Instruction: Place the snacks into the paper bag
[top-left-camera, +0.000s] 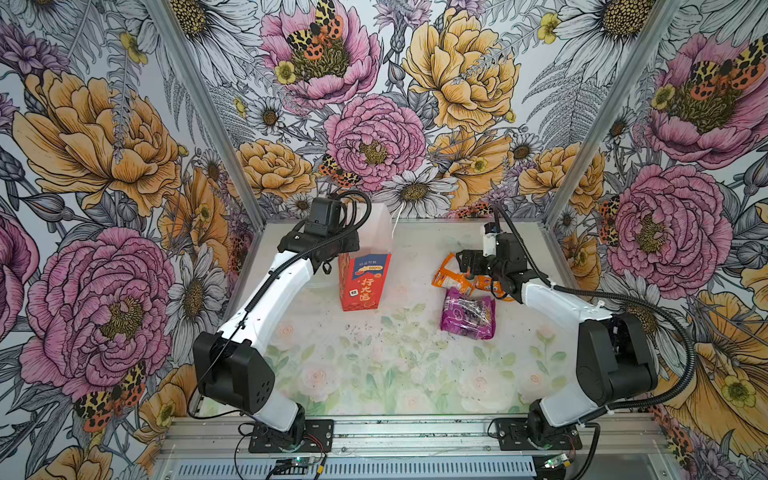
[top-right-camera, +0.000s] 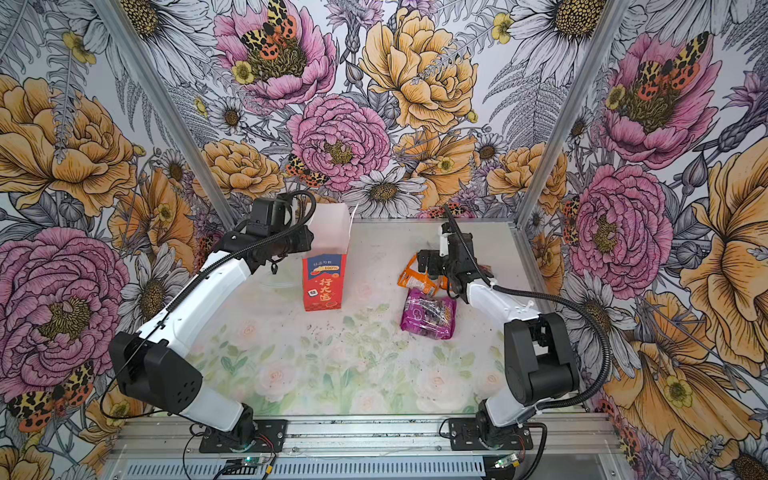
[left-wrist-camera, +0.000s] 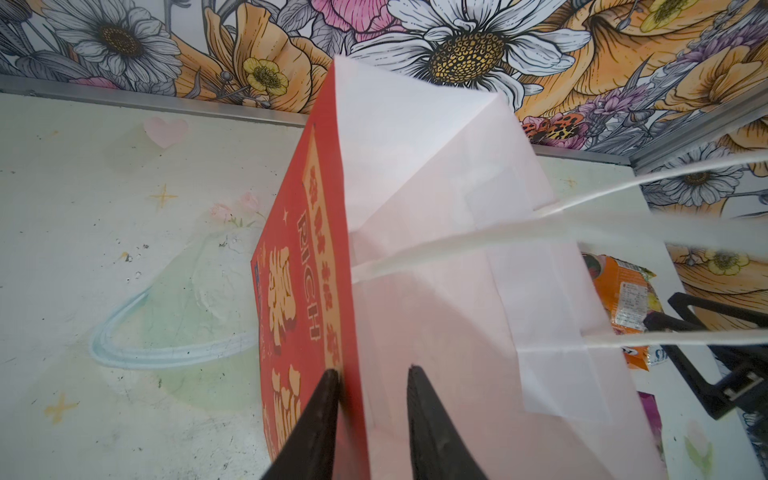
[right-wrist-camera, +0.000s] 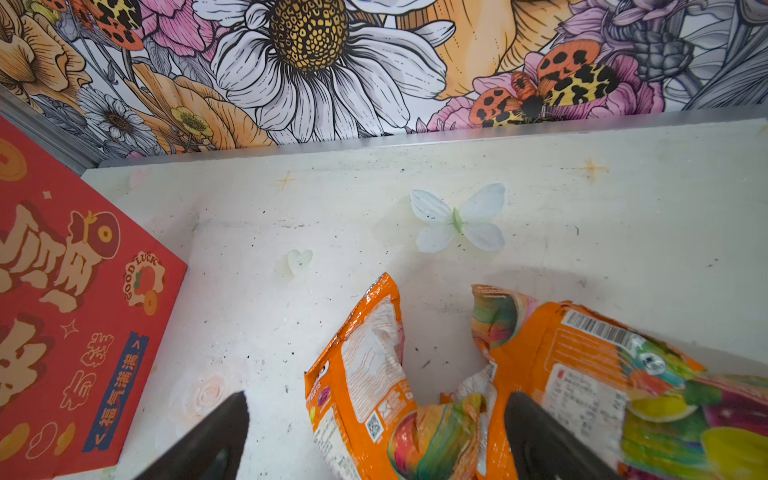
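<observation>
The left gripper (left-wrist-camera: 370, 374) stood at the rim of the bag (top-left-camera: 365, 282), jaws partly spread astride its left wall. One finger lay against the red outside; the other was inside, clear of the paper. A white cord handle (left-wrist-camera: 498, 232) crossed the bag's mouth. Right of the bag, well apart from it, lay the orange packets (top-left-camera: 446, 274), crumpled and touching. The right gripper (right-wrist-camera: 380, 399) hovered over them, jaws spread wide astride one packet and not closed on it. A purple packet (top-left-camera: 468, 318) lay just beside them, nearer the arm bases. The table (top-left-camera: 374, 374) was pale, flower-printed and speckled. Floral walls (top-left-camera: 83, 166) enclosed three sides. The bag stood upright at centre rear; its red outside and white lining showed, its bottom on the table
</observation>
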